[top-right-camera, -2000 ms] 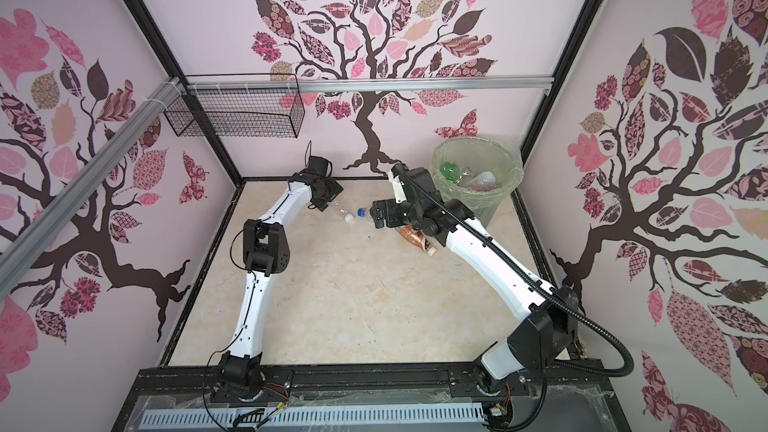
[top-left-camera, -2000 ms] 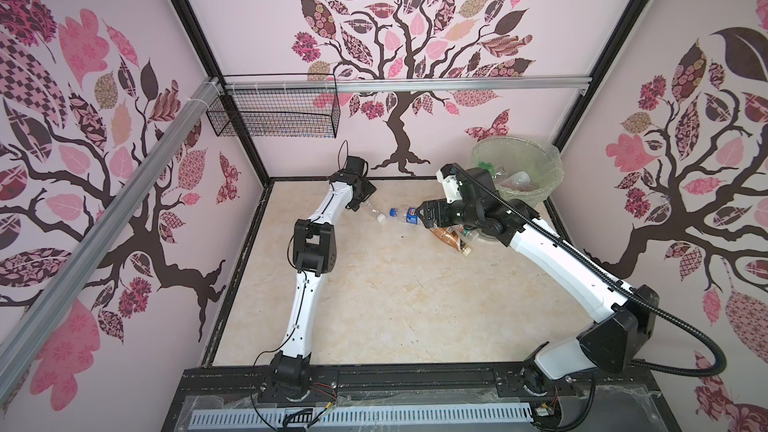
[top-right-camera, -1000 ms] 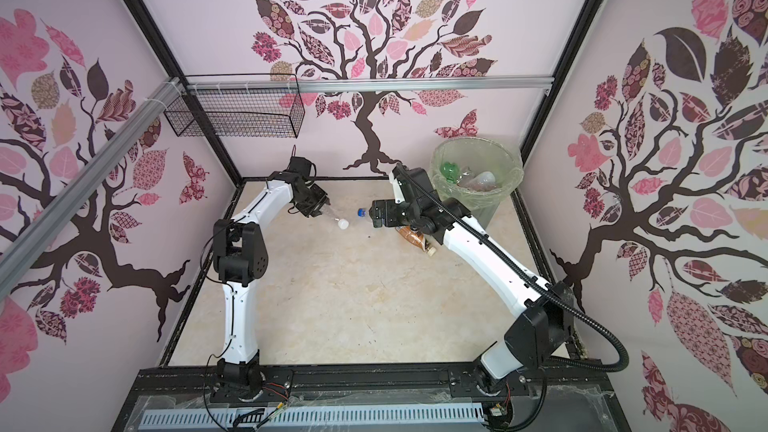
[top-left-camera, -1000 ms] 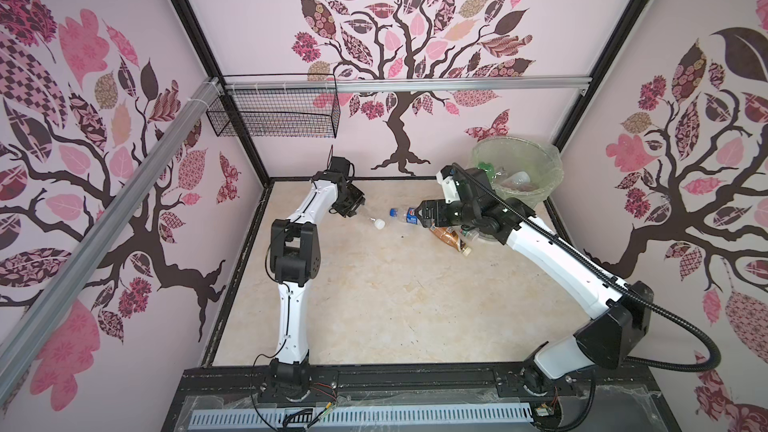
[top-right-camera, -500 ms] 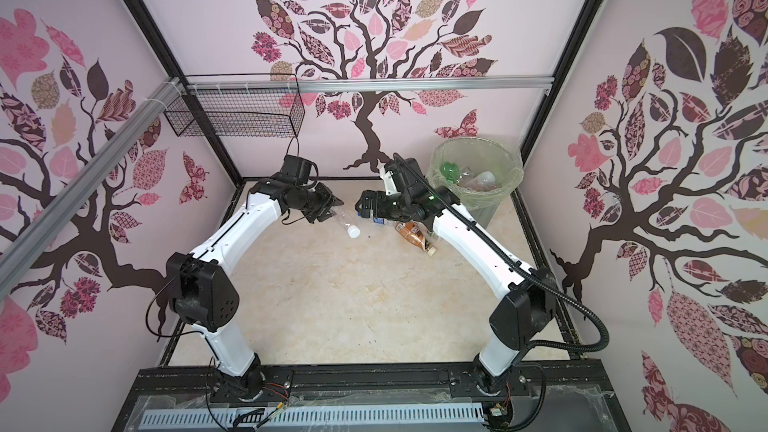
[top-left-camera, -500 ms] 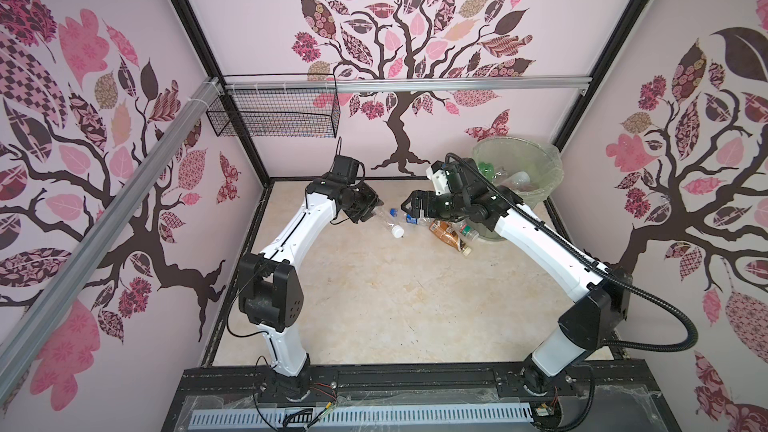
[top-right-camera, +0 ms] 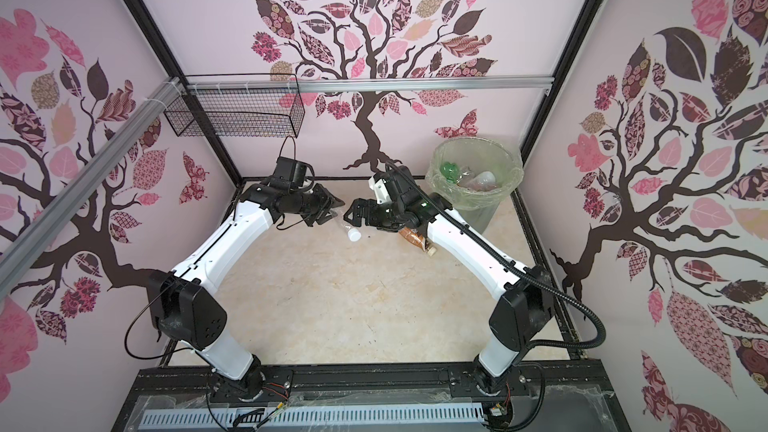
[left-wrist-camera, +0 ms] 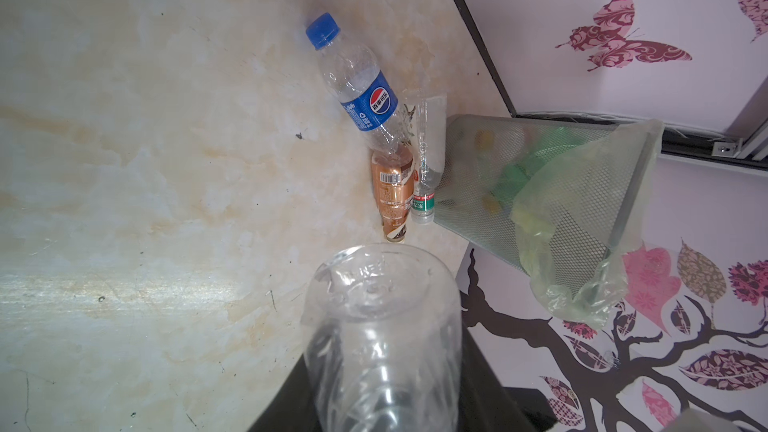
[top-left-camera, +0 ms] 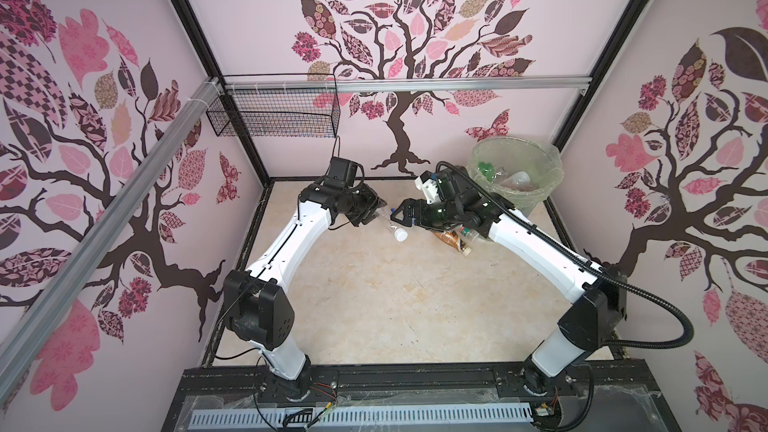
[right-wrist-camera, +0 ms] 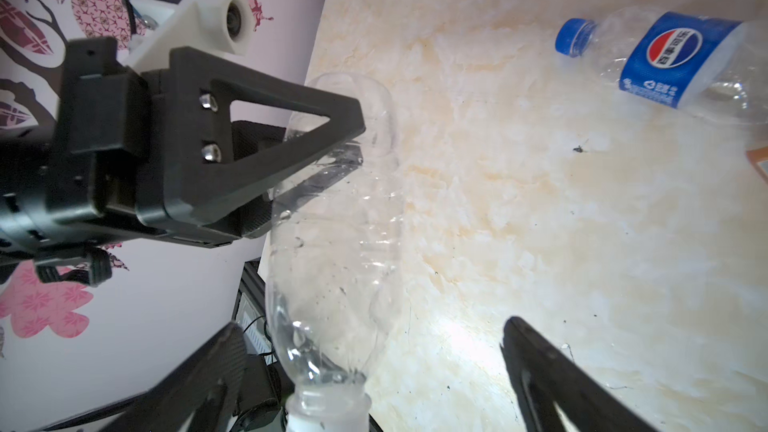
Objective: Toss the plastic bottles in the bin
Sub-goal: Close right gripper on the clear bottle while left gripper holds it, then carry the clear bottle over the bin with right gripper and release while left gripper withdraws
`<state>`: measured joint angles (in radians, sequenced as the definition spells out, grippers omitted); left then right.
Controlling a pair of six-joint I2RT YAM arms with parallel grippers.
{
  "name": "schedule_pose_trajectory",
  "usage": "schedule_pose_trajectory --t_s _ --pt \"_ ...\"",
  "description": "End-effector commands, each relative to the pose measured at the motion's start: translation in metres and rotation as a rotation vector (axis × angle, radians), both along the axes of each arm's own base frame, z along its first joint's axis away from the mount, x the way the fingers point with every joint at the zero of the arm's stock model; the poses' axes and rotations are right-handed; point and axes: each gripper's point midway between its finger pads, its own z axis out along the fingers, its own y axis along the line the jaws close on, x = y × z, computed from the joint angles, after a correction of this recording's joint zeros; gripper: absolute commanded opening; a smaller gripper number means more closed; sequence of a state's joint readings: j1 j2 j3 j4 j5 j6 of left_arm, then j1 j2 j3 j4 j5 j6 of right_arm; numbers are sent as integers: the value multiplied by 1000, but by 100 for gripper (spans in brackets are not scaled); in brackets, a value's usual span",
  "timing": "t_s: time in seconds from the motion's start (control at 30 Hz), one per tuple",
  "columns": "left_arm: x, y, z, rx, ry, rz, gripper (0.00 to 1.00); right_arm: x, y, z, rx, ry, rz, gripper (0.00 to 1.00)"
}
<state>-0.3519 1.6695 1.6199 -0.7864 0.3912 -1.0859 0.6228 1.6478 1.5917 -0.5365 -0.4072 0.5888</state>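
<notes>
In both top views my left gripper (top-left-camera: 375, 213) is clamped narrow on the base end of a clear bottle (top-left-camera: 390, 223). The bottle is held above the table (top-left-camera: 395, 305) with its white cap (top-left-camera: 400, 234) tilted down toward the near side. My right gripper (top-left-camera: 400, 218) faces it, jaws wide, right at the bottle's neck. The bin (top-right-camera: 478, 205) stands in the far right corner with green and clear bottles inside. A brown-label bottle (top-left-camera: 451, 238) lies beside it, under my right arm.

On the left wrist camera, the clear bottle's (left-wrist-camera: 382, 326) base fills the foreground. Beyond it a Pepsi bottle (left-wrist-camera: 361, 89), the brown-label bottle (left-wrist-camera: 392, 197) and a small green-label bottle (left-wrist-camera: 423, 201) lie bunched together just beside the bin's (left-wrist-camera: 540, 184) mesh wall.

On the right wrist camera, the left fingers (right-wrist-camera: 270, 139) pinch the clear bottle's (right-wrist-camera: 336, 243) base end. My right fingers (right-wrist-camera: 216, 367) stand wide on either side of its neck, not touching it.
</notes>
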Motion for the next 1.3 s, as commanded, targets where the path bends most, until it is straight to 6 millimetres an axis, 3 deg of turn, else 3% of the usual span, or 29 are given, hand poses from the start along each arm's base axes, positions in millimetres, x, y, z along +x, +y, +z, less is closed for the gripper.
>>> schedule_pose_trajectory --t_s 0.0,0.17,0.37,0.5,0.83,1.07,1.27 --pt "-10 -12 6 -21 -8 -29 40 -4 7 3 43 23 11 96" --pt "-17 -25 7 -27 -3 -56 40 -7 10 -6 35 44 8 92" --pt "-17 -28 14 -36 -8 -58 40 -6 10 -10 43 60 -4 80" --pt "-14 -30 18 -46 -12 -58 40 -6 13 -10 55 66 3 67" --pt "-11 -34 26 -64 -15 -56 46 -5 19 -9 85 83 13 51" --pt "-7 -32 29 -82 -8 -39 65 -5 15 -8 56 65 14 51" --pt "7 -10 52 -153 -2 47 87 6 1 -1 -14 25 -20 50"
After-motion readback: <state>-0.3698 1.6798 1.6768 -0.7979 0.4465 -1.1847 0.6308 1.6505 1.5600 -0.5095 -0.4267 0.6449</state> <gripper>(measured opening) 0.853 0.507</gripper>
